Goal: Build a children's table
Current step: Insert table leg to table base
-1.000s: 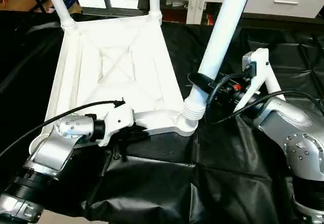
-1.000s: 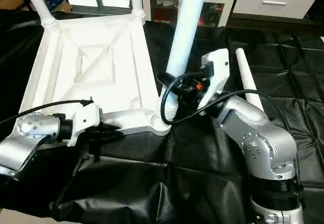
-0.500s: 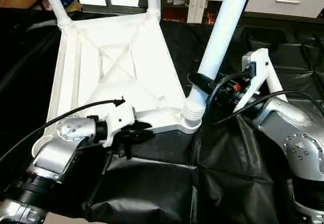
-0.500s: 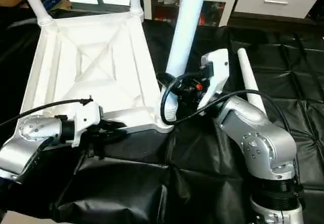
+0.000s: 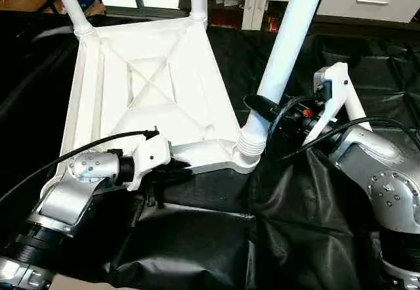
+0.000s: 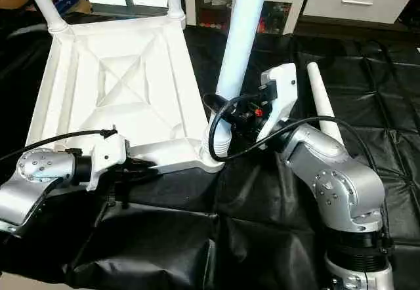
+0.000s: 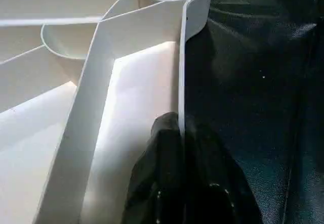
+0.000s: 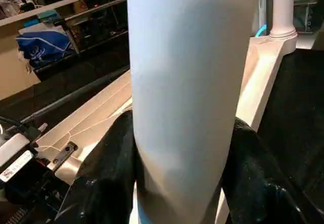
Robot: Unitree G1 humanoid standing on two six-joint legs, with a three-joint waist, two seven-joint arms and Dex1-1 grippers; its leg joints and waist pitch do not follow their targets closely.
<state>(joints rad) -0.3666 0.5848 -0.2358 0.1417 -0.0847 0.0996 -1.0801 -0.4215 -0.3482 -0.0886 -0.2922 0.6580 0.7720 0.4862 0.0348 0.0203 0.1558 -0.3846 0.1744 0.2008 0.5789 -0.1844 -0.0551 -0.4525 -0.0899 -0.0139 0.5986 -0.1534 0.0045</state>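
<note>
Our left gripper (image 7: 181, 148) pinches the tabletop's (image 5: 157, 93) near rim while our right gripper (image 5: 266, 109) clasps the near-right leg (image 5: 289, 41).

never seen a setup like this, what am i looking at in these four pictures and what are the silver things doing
The silver things are the two arms of a humanoid robot, each ending in a black two-fingered pincer. The two wide pictures come from cameras in its head, looking down over its forearms. The two close-ups come from cameras on its wrists.

On the black-draped work table lies a white children's tabletop, upside down, so you see its X-shaped ribs. Two legs stand in the far corner sockets. A spare leg lies on the cloth by the right arm.

The right pincer is closed around a third leg, which stands tilted at the near right corner socket. The left pincer is shut on the tabletop's near rim, probably to steady it.
</note>
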